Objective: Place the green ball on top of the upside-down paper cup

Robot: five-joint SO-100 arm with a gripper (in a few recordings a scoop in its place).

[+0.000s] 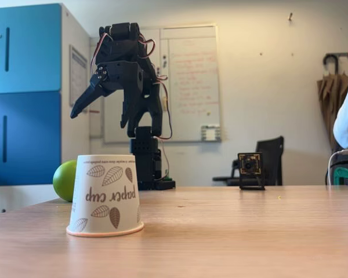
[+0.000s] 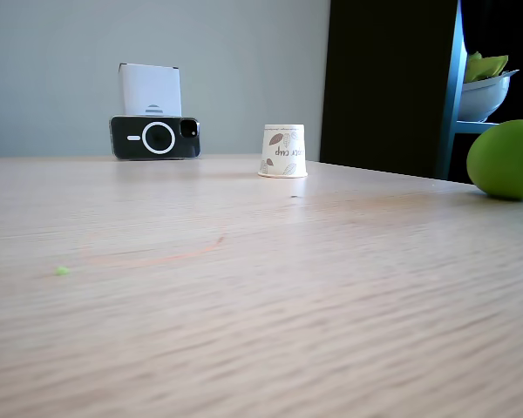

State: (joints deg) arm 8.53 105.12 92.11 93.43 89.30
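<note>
The upside-down paper cup (image 1: pixel 104 197) stands on the wooden table, white with brown leaves and inverted lettering; it appears small and far off in the other fixed view (image 2: pixel 283 151). The green ball (image 1: pixel 65 179) rests on the table behind and left of the cup, partly hidden by it, and sits apart from the cup at the right edge in the other fixed view (image 2: pixel 506 159). My black gripper (image 1: pixel 101 120) hangs open high above the table, behind the cup, with nothing between its jaws.
The arm's base (image 1: pixel 148 165) stands behind the cup. A small camera on a stand (image 1: pixel 250 169) sits at mid-table. A phone propped against a white box is near the cup. A person's sleeve (image 1: pixel 347 113) shows at the right edge. A blue cabinet (image 1: pixel 23 92) stands at the left.
</note>
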